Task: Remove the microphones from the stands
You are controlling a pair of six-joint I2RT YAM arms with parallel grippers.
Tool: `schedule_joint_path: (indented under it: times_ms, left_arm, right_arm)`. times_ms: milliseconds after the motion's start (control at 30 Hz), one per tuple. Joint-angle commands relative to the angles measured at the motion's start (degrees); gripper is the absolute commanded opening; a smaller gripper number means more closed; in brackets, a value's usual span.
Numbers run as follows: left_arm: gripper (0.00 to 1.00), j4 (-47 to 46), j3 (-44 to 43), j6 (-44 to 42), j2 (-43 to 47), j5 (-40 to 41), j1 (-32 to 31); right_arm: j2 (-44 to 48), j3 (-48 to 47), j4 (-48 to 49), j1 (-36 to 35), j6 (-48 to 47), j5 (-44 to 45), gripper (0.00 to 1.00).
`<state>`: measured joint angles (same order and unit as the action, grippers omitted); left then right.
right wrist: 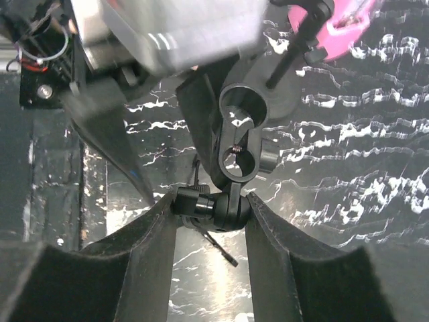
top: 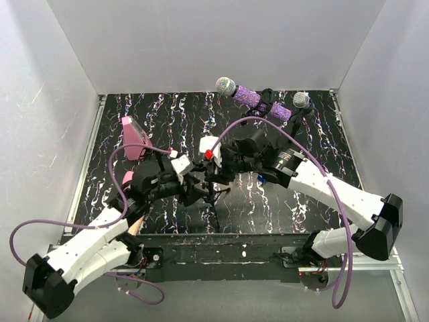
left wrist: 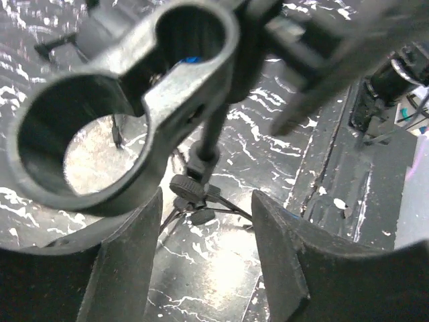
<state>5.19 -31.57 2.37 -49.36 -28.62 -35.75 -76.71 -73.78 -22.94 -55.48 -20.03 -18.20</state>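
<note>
A small black tripod stand (top: 214, 196) stands mid-table between both arms. Its ring clip (left wrist: 100, 121) is empty, and also shows in the right wrist view as the clip (right wrist: 240, 127). My right gripper (right wrist: 211, 201) is shut on the stand's swivel joint (right wrist: 224, 204), with both fingers touching it. My left gripper (left wrist: 208, 225) is open with nothing between its fingers. The clip hangs just above its left finger (left wrist: 127, 261). A pink box-like object lies on the table at the back left, apart from the stand. In the top view the left gripper (top: 191, 182) and right gripper (top: 218, 171) meet at the stand.
Two purple glitter microphones (top: 247, 96) with silver heads sit in black holders at the back right. White walls close off the back and both sides. A metal rail (top: 87, 168) runs along the mat's left edge. Purple cables (top: 281, 134) loop over both arms.
</note>
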Motion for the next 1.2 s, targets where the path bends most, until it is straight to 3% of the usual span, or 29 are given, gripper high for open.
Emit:
schedule_joint_path:
  times_ms: [0,167,300,533,733,900,1167]
  left_arm:
    - [0.59,0.9,2.5,-11.9,7.3,-7.1,0.0]
    - [0.61,0.1,5.6,-26.2,8.0,-12.9,0.0]
    - [0.59,-4.8,6.3,-29.4,3.1,-13.6,0.0]
    - [0.43,-10.6,5.6,-27.2,-1.7,-10.9,0.0]
    - [0.52,-7.2,7.0,-22.9,6.8,-4.6,0.0]
    - [0.50,-1.7,6.6,-22.6,10.4,-4.5,0.0]
    - [0.44,-1.7,5.6,-22.7,7.8,-6.4,0.0]
  right_arm:
    - [4.5,4.4,2.5,1.6,-15.8,-13.9,0.29]
    - [5.9,7.3,1.3,1.8,-27.7,-20.3,0.29]
    - [5.0,6.9,0.6,2.0,-30.7,-21.7,0.29]
    - [4.2,5.8,0.7,2.4,-30.8,-21.2,0.29]
    - [4.9,6.9,3.9,2.4,-27.4,-17.7,0.28]
    - [4.9,7.0,3.9,2.4,-26.9,-16.9,0.28]
    - [3.3,5.8,4.2,2.4,-25.8,-16.3,0.28]
